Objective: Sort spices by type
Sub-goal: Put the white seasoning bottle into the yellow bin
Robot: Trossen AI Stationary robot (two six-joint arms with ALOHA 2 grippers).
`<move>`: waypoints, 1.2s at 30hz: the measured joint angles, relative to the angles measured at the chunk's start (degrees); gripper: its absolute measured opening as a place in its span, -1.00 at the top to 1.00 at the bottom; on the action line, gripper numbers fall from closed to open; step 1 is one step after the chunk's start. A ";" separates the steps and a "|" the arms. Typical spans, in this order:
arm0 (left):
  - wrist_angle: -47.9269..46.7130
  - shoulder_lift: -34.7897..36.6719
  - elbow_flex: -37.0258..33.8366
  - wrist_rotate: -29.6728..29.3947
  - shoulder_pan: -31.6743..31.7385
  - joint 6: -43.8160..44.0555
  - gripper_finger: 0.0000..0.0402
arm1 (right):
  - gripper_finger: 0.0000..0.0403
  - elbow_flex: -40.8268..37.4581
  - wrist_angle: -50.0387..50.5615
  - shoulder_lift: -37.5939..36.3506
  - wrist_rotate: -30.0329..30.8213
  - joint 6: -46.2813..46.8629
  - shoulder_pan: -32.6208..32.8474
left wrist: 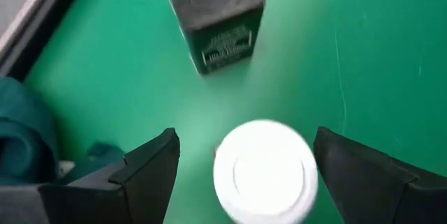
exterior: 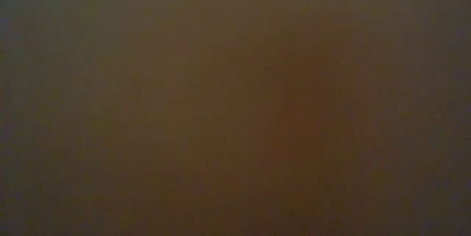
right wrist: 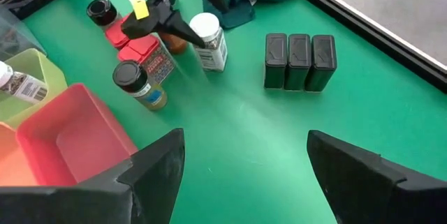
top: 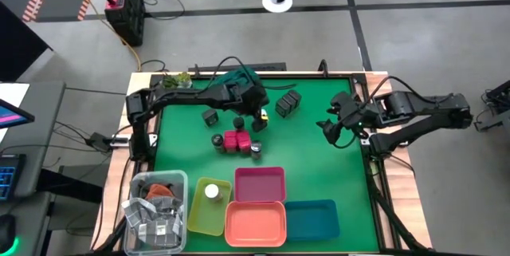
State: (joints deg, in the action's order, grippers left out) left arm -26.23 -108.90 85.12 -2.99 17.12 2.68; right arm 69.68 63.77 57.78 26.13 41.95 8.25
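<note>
High view, left to right: my left hand [top: 256,117] hangs spread around a white-lidded jar [left wrist: 264,170] on the green tabletop [top: 319,168], seemingly ready to pinch it for the yellow tray [top: 199,216], while my right hand [top: 333,131] waits spread, empty, beside three grey boxes [right wrist: 300,61].

- The left arm [top: 187,96] is black, built of rounded jointed segments, with a dark cable looping above it.
- The left gripper [left wrist: 241,175] has two matte black, wedge-shaped fingers [left wrist: 150,165] with flat angled faces.
- A small yellow tag [right wrist: 137,5] sits near that gripper, possibly a label.
- The right arm [top: 418,112] is black too, its gripper [right wrist: 241,161] carrying the same faceted fingers.
</note>
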 joint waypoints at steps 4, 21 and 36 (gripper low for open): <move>-1.01 -1.12 0.00 1.07 0.42 -0.29 -0.53 | -0.61 0.01 -0.02 -0.02 0.11 -0.27 0.02; -4.07 -1.82 1.60 2.93 0.32 2.30 0.03 | -0.61 -0.01 -0.18 -0.02 1.07 -0.54 0.00; -23.64 11.32 12.46 3.75 -1.54 3.56 0.03 | -0.61 -0.01 -1.03 -0.02 1.20 -4.07 -0.02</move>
State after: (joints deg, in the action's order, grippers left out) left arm -49.87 -97.58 97.58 0.76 15.58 6.24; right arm 69.67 62.74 57.76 27.33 37.88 8.23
